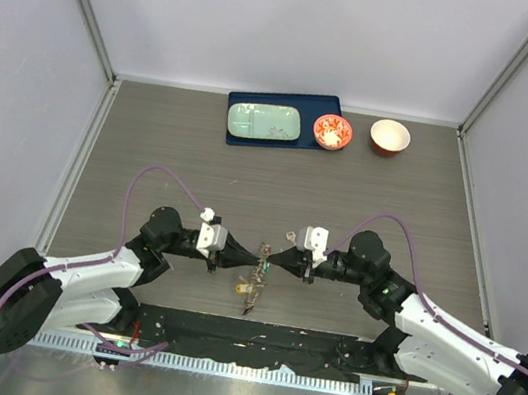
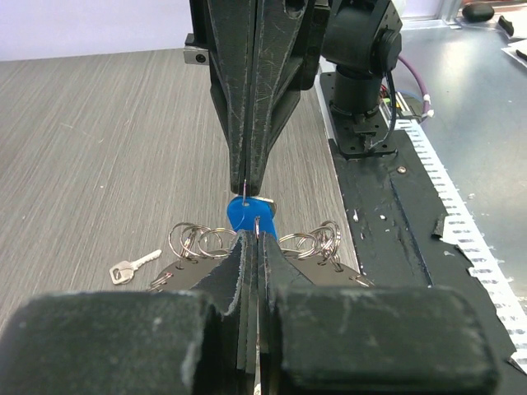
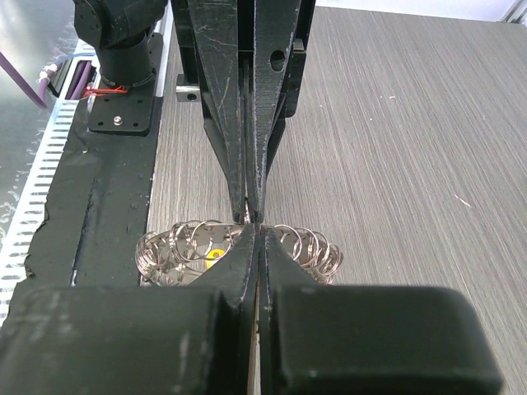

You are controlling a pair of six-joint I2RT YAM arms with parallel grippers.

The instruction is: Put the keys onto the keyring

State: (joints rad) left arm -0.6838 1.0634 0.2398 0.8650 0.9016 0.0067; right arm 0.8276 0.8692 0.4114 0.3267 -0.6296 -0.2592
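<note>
From the top camera we've got a blue tray [image 1: 320,106] at the far side of the bench [image 1: 170,151], with a pale green plate [image 1: 257,120] on it. There are a few tiny specks on the plate's right part, too small for us to name. At the tray's right edge sits a red-and-white bowl [image 1: 333,132] with something pale and patterned inside, no idea what. Right of that is a second bowl [image 1: 390,137] showing a plain white inside. Closer in, the left claw [image 1: 256,259] and right claw [image 1: 281,257] meet tip to tip mid-bench, and the keyring [image 1: 251,289] lies just on the near side of them.

Left wrist cam: both claws are clenched tight, with a blue key [image 2: 243,216] right between their tips. We can't tell which one actually has it. The keyring's silver loops sit on the bench underneath, and a silver key [image 2: 134,267] lies off to the side on its own.

Right wrist cam: same deal, clenched tips touching over the loops, and a yellow key head [image 3: 212,257] peeks out among them.
</note>
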